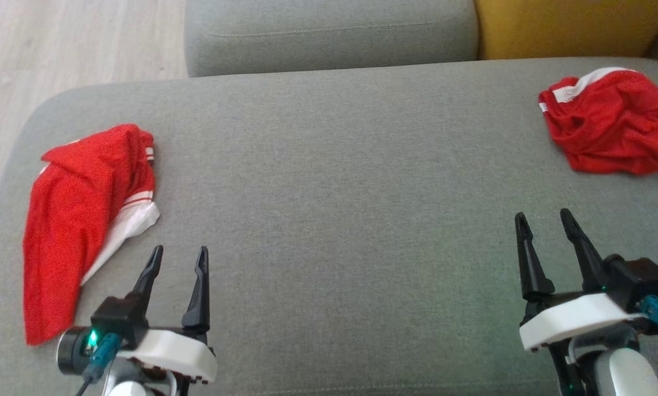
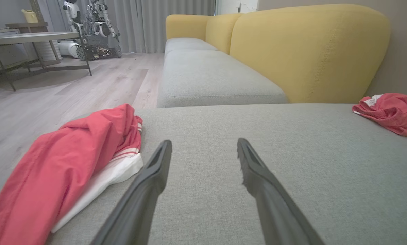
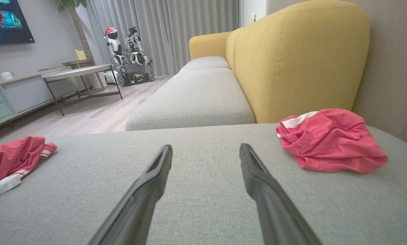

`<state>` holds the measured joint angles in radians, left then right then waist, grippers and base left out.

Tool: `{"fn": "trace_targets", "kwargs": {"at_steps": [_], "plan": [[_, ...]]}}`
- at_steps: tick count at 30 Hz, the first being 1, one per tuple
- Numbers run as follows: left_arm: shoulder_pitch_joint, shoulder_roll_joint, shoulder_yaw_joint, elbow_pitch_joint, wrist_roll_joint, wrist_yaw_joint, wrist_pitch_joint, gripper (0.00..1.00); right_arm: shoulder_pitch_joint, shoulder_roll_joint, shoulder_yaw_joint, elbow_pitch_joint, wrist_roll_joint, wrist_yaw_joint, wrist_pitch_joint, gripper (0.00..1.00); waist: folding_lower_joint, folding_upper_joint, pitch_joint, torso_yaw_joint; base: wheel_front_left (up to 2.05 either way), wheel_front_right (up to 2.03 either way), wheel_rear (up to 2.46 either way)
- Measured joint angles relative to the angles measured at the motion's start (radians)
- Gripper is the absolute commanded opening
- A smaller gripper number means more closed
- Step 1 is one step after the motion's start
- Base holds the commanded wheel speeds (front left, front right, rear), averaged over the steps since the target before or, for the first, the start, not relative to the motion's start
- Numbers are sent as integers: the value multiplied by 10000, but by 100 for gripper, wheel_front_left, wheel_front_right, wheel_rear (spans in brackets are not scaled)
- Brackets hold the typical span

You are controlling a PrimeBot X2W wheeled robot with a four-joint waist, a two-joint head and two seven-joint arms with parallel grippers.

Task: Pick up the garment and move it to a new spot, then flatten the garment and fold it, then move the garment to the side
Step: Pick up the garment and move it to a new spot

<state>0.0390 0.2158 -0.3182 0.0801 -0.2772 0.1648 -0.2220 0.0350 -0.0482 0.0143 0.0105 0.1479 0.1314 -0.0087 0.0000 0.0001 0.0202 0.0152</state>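
Two red garments lie on the wide grey cushion [image 1: 334,192]. A long red and white garment [image 1: 81,220] [image 2: 64,163] [image 3: 9,160] rests at the left edge, loosely folded over. The other, a crumpled red garment [image 1: 609,124] [image 2: 390,112] [image 3: 329,139] with a white band, sits at the far right. My left gripper [image 1: 179,252] [image 2: 204,143] hovers open just right of the long garment, touching nothing. Near the front right, my right gripper [image 1: 543,214] [image 3: 206,147] is open and empty, short of the crumpled garment.
A second grey seat cushion [image 1: 329,33] adjoins the far side, with a yellow backrest [image 1: 570,27] at the far right. Wooden floor [image 1: 59,44] lies beyond the cushion's left edge. Across the room stand a low table [image 2: 30,37] and another robot [image 2: 91,30].
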Motion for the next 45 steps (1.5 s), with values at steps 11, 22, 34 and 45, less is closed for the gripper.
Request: {"fn": "trace_targets", "kwargs": {"at_steps": [11,22,34,45], "plan": [[-145,8,109,-81,-159,128,-86,100,12,4,184,-688,-163,0,107,100,0,0,102,1314,0,0,0],[-221,44,378,-153,-165,303,-176,100,14,10,502,-1035,-174,0,318,100,0,0,142,3040,0,0,0],[-199,50,416,-215,-265,376,-190,100,14,10,646,-1072,-174,0,414,100,0,0,221,3623,0,0,0],[-571,31,483,-98,-512,186,-272,100,-31,-8,702,-1354,-174,0,600,100,0,0,747,3560,0,0,0]]}}
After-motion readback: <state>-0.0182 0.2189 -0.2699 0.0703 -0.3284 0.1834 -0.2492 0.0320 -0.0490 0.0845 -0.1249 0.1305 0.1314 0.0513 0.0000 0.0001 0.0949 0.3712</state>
